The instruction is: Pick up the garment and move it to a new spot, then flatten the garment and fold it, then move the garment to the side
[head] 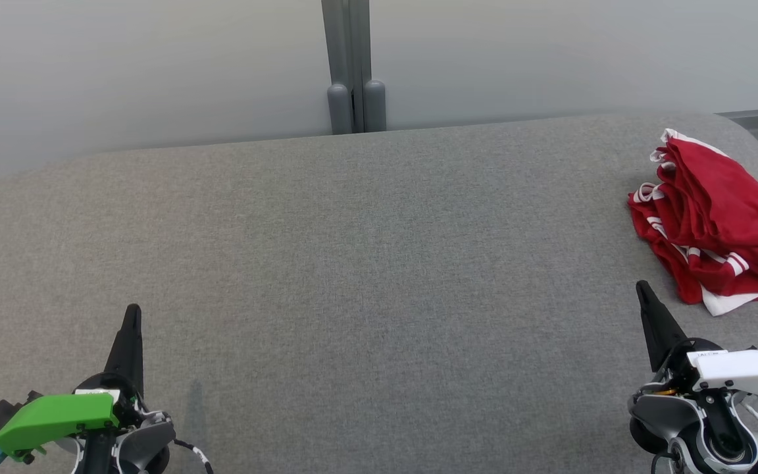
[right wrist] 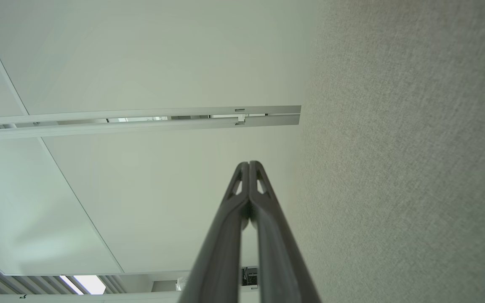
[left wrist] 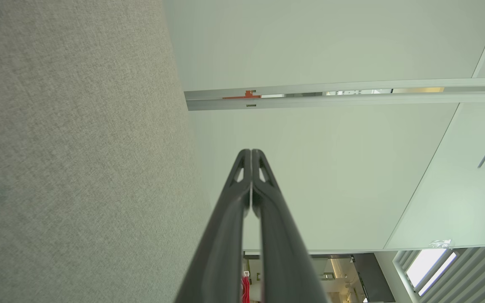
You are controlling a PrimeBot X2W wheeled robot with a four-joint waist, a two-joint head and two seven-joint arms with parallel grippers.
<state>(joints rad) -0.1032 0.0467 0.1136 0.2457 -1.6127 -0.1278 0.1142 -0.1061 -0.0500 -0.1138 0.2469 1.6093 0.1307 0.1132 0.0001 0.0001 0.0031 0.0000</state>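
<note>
At the far right of the grey fabric-covered table (head: 353, 263), folded red garments with white striped trim (head: 714, 217) are seen in a stack. The left gripper (head: 132, 309) and right gripper (head: 642, 286) are held over the near corners, fingers pressed together on nothing, the right one near the garments but apart from them.
</note>
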